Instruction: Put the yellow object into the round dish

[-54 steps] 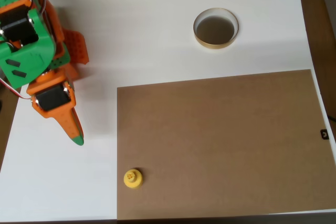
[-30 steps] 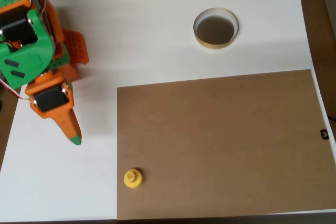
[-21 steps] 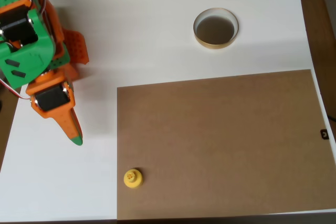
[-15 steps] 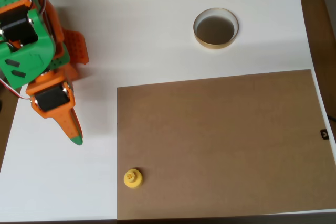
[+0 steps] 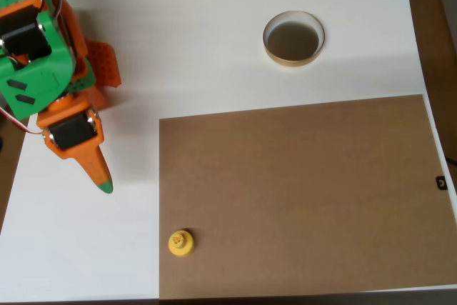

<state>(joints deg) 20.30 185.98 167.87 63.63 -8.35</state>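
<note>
Hobby or lab bench: printed arm (image 5: pixel 43 55) (orange-green), white table (image 5: pixel 214 19), brown board (image 5: pixel 300 191).

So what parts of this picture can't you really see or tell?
1. The orange and green gripper, overhead view: from straight above, its fingers overlap, so I cannot tell open from shut.
2. The arm's upper part: cut off by the top and left edges.
3. The small bright yellow plastic piece: the marks on its knob are too small to read.
4. The round tan-rimmed dish: its dark, shadowed inside shows no detail.
5. A small black thing at the right edge: too small to identify.
</note>
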